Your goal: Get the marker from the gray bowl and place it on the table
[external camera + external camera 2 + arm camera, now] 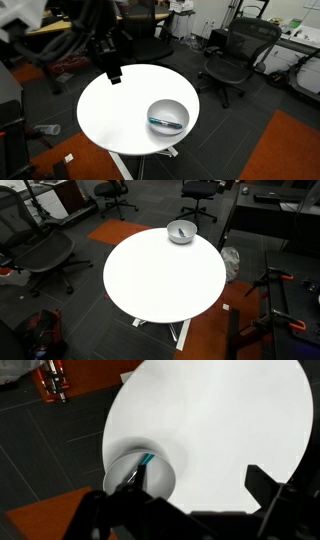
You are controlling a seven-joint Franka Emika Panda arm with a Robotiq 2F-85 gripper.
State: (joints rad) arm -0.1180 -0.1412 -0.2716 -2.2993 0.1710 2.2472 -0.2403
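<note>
The gray bowl stands on the white round table, near its edge, and shows in both exterior views. The teal-blue marker lies inside the bowl, leaning across it. In the wrist view the bowl is at lower left with the marker's teal end showing; the rest is behind a finger. My gripper hangs open and empty above the table's rim, across the table from the bowl. In the wrist view its dark fingers are spread wide.
Black office chairs stand around the table. An orange carpet patch lies on the dark floor. A white bag sits by the table and a black stand is beside it. Desks line the walls.
</note>
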